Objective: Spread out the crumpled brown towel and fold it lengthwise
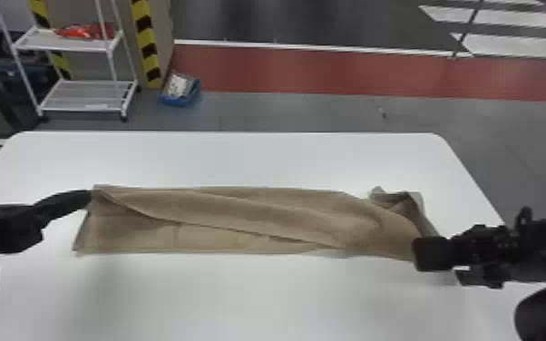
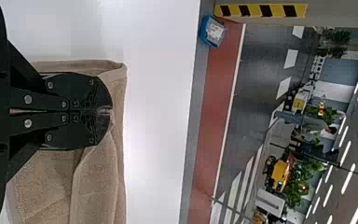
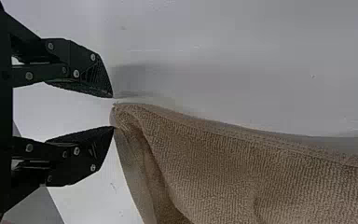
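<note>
Towel (image 1: 258,206) lies as a long, narrow strip across the middle of the table (image 1: 258,299), 12 o'clock being the far side; at its 10 o'clock corner the left gripper (image 2: 108,111) pinches the edge, the cloth fairly flat below. Toward 3 o'clock the upper layer runs slantwise and ends bunched at 2, while at 4 the right gripper (image 3: 113,112) stands with fingers parted, a corner at the tips, unclamped. Judged: mostly spread, lengthwise fold partly formed; remaining: secure that corner, straighten the right end, align the layers, release.
</note>
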Robot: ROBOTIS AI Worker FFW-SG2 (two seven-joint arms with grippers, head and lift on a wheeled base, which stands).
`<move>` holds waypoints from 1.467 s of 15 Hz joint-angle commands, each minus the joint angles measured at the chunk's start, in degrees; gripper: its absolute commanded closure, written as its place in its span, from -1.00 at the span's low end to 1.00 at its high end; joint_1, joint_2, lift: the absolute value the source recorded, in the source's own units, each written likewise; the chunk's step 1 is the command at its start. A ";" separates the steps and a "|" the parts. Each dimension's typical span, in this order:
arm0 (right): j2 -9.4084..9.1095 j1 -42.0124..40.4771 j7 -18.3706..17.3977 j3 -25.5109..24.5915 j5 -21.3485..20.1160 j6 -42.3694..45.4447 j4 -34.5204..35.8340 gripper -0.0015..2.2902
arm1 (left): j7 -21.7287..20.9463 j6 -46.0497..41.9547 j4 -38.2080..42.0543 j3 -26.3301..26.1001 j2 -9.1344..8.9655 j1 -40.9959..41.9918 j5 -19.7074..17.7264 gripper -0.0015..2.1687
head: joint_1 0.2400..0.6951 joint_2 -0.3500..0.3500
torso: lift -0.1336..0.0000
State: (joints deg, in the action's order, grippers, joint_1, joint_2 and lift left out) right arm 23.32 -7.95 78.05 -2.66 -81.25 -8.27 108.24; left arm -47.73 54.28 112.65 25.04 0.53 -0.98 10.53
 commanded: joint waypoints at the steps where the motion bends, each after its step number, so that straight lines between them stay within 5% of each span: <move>1: -0.12 0.83 0.28 0.81 -0.13 -0.13 -0.84 -0.33 | 0.00 -0.17 -0.06 0.10 0.09 0.01 -0.07 0.16 | 1.00 -0.24 | -0.85; 3: -0.56 1.36 0.28 1.25 -0.13 -0.30 -1.45 -0.33 | 0.00 -0.17 -0.15 0.28 0.00 0.01 -0.16 0.16 | 1.00 -0.23 | -0.85; 5: -0.65 1.89 0.28 1.78 -0.57 -0.48 -1.98 -0.07 | 0.00 -0.35 -0.15 0.28 0.00 0.01 -0.25 0.16 | 1.00 -0.21 | -0.85; 7: -0.65 2.15 0.28 1.78 -0.49 -0.83 -1.98 -0.07 | 0.00 -0.35 -0.24 0.45 0.00 0.01 -0.25 0.16 | 1.00 -0.20 | -0.85; 9: -0.65 2.33 0.28 1.07 -0.13 -0.83 -1.89 0.23 | 0.00 -0.53 -0.32 0.54 0.18 0.01 -0.25 0.16 | 1.00 -0.20 | -0.85; 11: -0.65 2.33 0.28 -1.74 1.54 -0.83 -1.01 0.24 | 0.00 -0.70 -0.24 0.72 0.53 0.01 -0.51 0.17 | 1.00 -0.20 | -0.85; 15: -0.65 4.79 0.28 -11.41 12.35 -0.83 9.80 0.24 | -0.61 0.35 1.87 2.04 1.14 -1.48 -1.13 0.16 | 1.00 -0.22 | -0.85; 21: -0.65 15.77 0.28 -19.05 22.10 -6.63 12.87 0.24 | -1.05 7.03 6.35 6.69 1.23 -6.67 -2.36 0.16 | 1.00 -0.22 | -0.85; 22: -0.65 17.44 0.28 -19.49 23.42 -8.21 12.79 0.24 | -1.05 8.26 6.35 6.78 1.23 -8.07 -2.45 0.16 | 0.81 -0.21 | -0.85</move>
State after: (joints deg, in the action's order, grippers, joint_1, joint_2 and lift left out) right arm 22.67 6.77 78.05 -21.06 -59.97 -14.40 121.12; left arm -48.77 60.83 118.65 31.05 1.69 -7.14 8.31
